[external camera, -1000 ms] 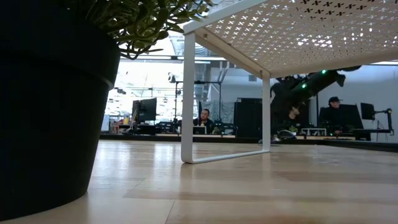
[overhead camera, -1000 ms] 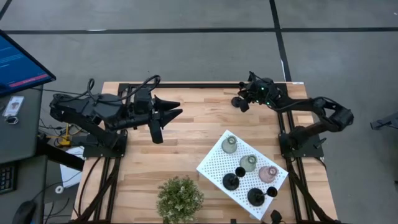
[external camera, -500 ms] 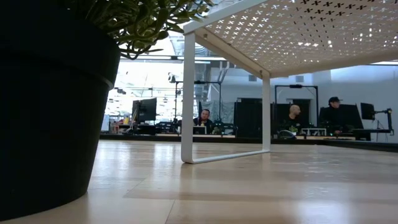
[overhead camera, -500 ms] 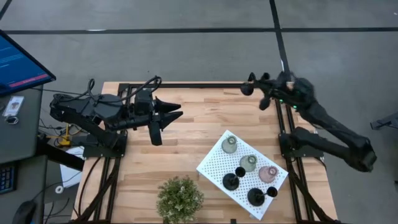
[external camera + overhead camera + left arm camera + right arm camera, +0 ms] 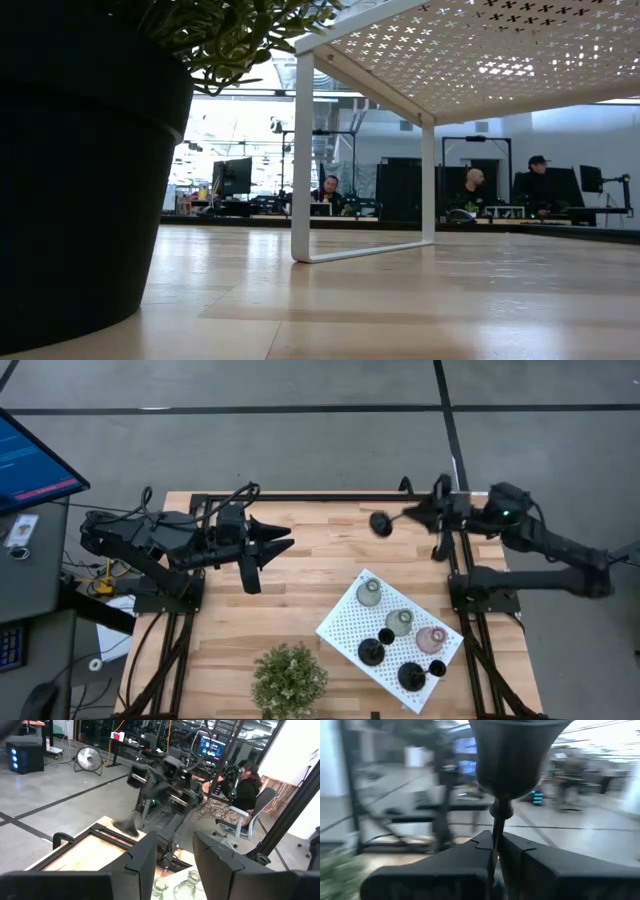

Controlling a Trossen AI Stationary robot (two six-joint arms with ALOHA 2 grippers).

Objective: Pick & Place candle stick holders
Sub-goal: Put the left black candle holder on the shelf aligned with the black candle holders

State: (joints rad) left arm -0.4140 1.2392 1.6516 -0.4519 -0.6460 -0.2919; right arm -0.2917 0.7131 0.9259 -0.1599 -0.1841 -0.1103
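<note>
My right gripper (image 5: 412, 515) is over the table's far right corner, shut on a black candle stick holder (image 5: 381, 523), which also shows in the right wrist view (image 5: 517, 755). Two more black holders (image 5: 372, 651) (image 5: 411, 676) and three pale bulbous ones, greenish (image 5: 369, 592), beige (image 5: 400, 622) and pinkish (image 5: 431, 639), stand on the white perforated board (image 5: 345, 625). My left gripper (image 5: 283, 535) is open and empty over the table's far left part, also seen in the left wrist view (image 5: 175, 855). My right gripper pinches the black holder's thin stem (image 5: 495, 832) between its two fingers (image 5: 465, 865). The fingers come level from the table's right side and lie along the stem. The holder's wide round end (image 5: 381, 523) points toward the table's left, ahead of the fingertips.
A bushy potted plant (image 5: 289, 678) stands at the near edge, left of the board; its dark pot (image 5: 80, 170) fills the low view's left. The board stands on thin white legs (image 5: 303, 150). Bare wood lies between the two arms. People sit at desks beyond the table.
My right gripper has risen out of the low view with the black holder and turned, while the arm's elbow has swung out past the table's right edge. The holder stays over the far right corner, its round end now toward the table's left.
</note>
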